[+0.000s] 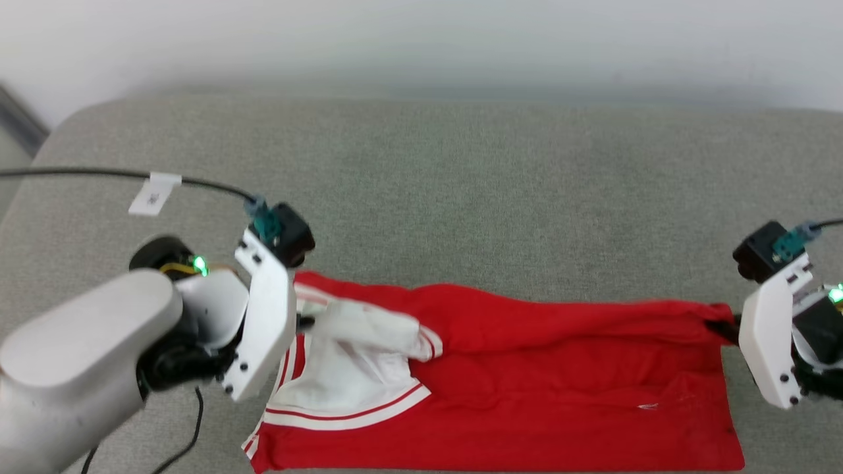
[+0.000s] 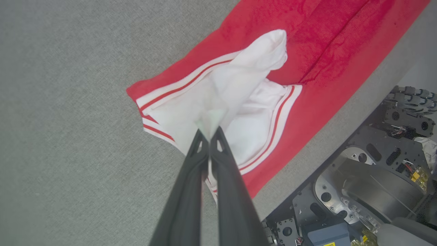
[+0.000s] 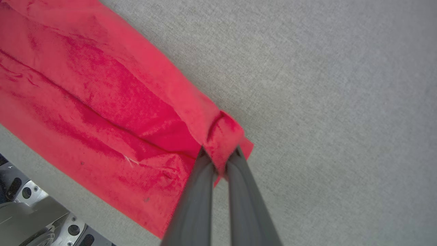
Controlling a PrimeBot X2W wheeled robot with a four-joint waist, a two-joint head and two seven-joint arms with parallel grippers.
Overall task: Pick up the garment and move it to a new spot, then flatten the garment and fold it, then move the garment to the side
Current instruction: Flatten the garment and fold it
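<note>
Both jaws clamp garment (image 1: 560, 395): L at white sleeve (image 2: 239, 85), R at red corner (image 3: 225, 136).

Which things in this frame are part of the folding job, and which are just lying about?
In the job: garment, left gripper, right gripper, both shut on it.
Just there: black cable, white tag, grey surface.

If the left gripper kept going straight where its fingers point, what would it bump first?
The left gripper is shut on the white sleeve, so it would push into that sleeve first, then probably the red shirt beyond. Depth is unclear.
</note>
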